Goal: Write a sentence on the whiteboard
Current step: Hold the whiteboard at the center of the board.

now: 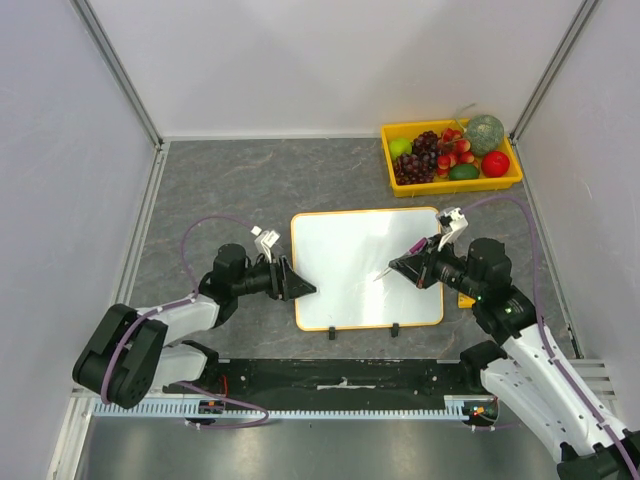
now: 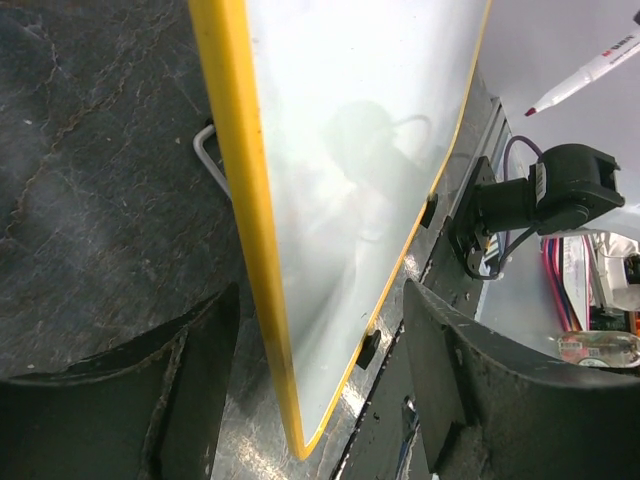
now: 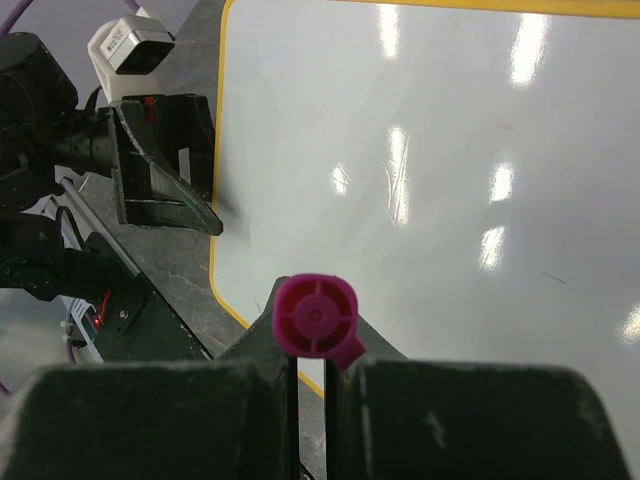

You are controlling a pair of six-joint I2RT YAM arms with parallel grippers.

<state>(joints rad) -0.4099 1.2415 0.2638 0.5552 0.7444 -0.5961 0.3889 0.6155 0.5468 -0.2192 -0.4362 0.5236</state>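
Whiteboard [image 1: 350,250] at mid-table, propped at a slant on the grey marbled table [image 1: 230,190], thin orange frame all round, two small black feet [image 1: 332,333] at the near edge. Left gripper [image 1: 305,290] at the board's left edge, about halfway along: jaws apart and straddling the frame, one finger [image 2: 120,410] over bare table, the other over the white face. Gaps on both sides of the frame in the left wrist view, so clamped on nothing. Right gripper [image 1: 412,265] over the board's right half, reaching in from the right: jaws together on a marker [image 1: 385,274], with the magenta butt end poking out between the pads in the right wrist view and the red tip slanting down and left toward the board's middle. Cannot tell whether that tip touches the surface. At the far right corner of the table, just beyond the board's far edge: yellow tray [image 1: 452,186] of fruit, holding dark grapes [image 1: 412,165], a round red fruit [image 1: 495,163] and a green melon [image 1: 485,133].
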